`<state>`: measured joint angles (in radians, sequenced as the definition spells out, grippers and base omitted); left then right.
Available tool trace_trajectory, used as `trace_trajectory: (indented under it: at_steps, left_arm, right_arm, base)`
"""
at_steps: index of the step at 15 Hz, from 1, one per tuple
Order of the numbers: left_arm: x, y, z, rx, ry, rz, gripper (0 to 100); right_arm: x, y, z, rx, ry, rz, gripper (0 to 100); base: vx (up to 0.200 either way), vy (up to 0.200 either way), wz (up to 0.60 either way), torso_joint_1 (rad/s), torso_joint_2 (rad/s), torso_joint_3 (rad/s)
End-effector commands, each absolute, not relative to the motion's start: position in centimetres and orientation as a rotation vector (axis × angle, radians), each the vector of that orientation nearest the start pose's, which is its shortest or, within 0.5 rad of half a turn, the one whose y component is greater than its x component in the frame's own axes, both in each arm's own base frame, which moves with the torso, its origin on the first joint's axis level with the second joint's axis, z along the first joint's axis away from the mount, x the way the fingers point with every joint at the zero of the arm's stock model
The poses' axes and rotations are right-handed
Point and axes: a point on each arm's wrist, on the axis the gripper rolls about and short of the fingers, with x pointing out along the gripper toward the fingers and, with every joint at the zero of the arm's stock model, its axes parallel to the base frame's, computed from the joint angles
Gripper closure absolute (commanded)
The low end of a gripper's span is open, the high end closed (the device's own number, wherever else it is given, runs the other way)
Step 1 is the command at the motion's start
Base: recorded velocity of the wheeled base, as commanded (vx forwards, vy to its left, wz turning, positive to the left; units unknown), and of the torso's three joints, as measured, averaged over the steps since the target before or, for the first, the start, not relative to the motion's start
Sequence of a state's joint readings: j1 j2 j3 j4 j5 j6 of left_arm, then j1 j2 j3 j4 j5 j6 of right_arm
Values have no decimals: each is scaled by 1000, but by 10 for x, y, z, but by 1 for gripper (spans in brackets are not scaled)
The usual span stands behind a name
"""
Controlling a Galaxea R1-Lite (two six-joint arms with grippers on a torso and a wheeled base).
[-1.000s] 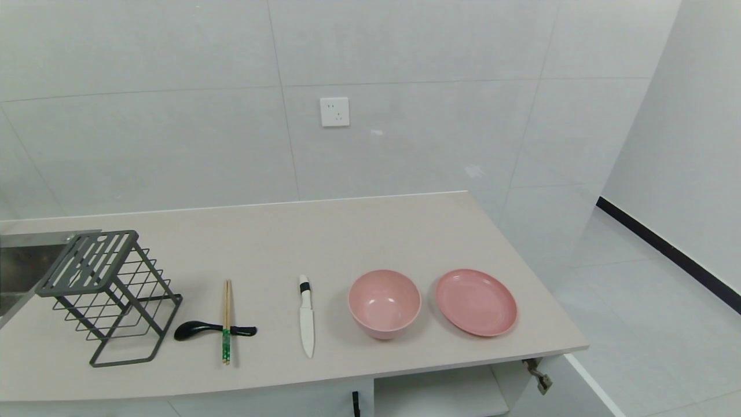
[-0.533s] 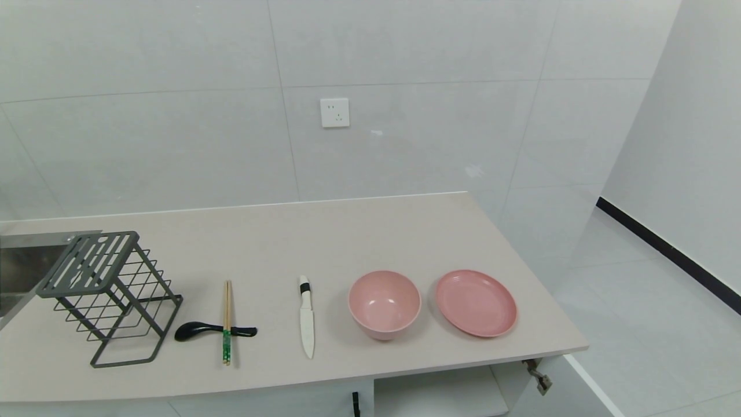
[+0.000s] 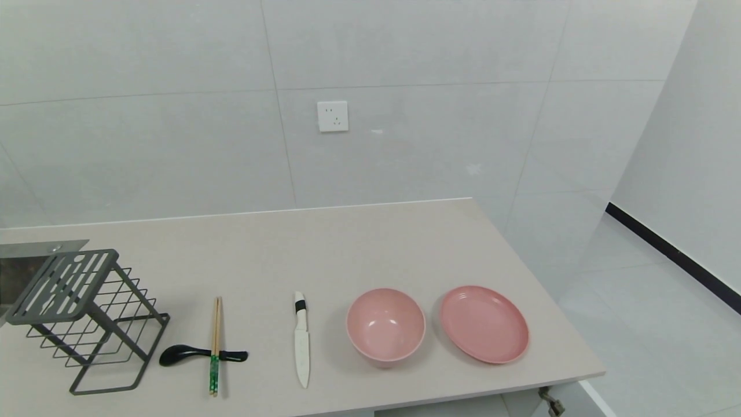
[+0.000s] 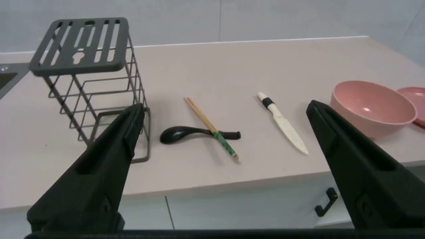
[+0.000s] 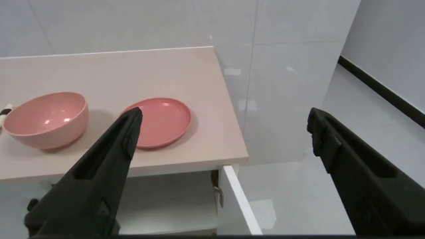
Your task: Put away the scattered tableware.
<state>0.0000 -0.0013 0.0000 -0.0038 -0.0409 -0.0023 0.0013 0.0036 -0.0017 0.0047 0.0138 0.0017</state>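
Observation:
A row of tableware lies along the front of the beige countertop (image 3: 324,249). From left to right there is a black spoon (image 3: 176,354), wooden chopsticks (image 3: 215,347) lying across its handle, a white knife (image 3: 301,341), a pink bowl (image 3: 386,324) and a pink plate (image 3: 484,323). A grey wire rack (image 3: 63,284) stands at the left end. My left gripper (image 4: 224,109) hangs open in front of the counter, facing the rack (image 4: 83,43), spoon (image 4: 179,134) and knife (image 4: 284,124). My right gripper (image 5: 224,114) is open too, facing the bowl (image 5: 43,119) and plate (image 5: 156,123).
A sink (image 3: 23,263) is set into the counter behind the rack. The counter ends just right of the plate, with floor beyond. A cupboard door (image 5: 232,199) stands ajar under the counter's right end. The back half of the countertop is bare.
The head camera has tilted, so the whole scene sits lower and looks slightly larger in the picture. The tableware itself has not moved on the counter.

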Motion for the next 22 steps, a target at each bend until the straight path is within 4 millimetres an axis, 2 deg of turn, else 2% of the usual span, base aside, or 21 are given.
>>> trace_trajectory:
  at_steps: [1,7,11,21,22]
  left_arm:
    - [-23,-1,76,0,-3,-44,0]
    - [-23,-1,76,-1,-5,-44,0]
    - [-23,-1,76,-4,-8,-46,0]
    - [-23,-1,76,14,-6,-43,0]
    - [-23,-1,76,19,-7,-43,0]
  right_arm:
    - [-23,0,76,2,8,17,0]
    - [-23,0,76,2,8,17,0]
    - [-23,0,76,2,8,15,0]
    - [-23,1,76,29,4,31,0]
    - [-23,1,82,45,-45,32,0]
  base:
    - [0,0,0,295,-80,227]
    - [0,0,0,234,-79,144]
    - [0,0,0,-80,220,157]
    - [0,0,0,-2,5,4]
    - [0,0,0,0,0,0]
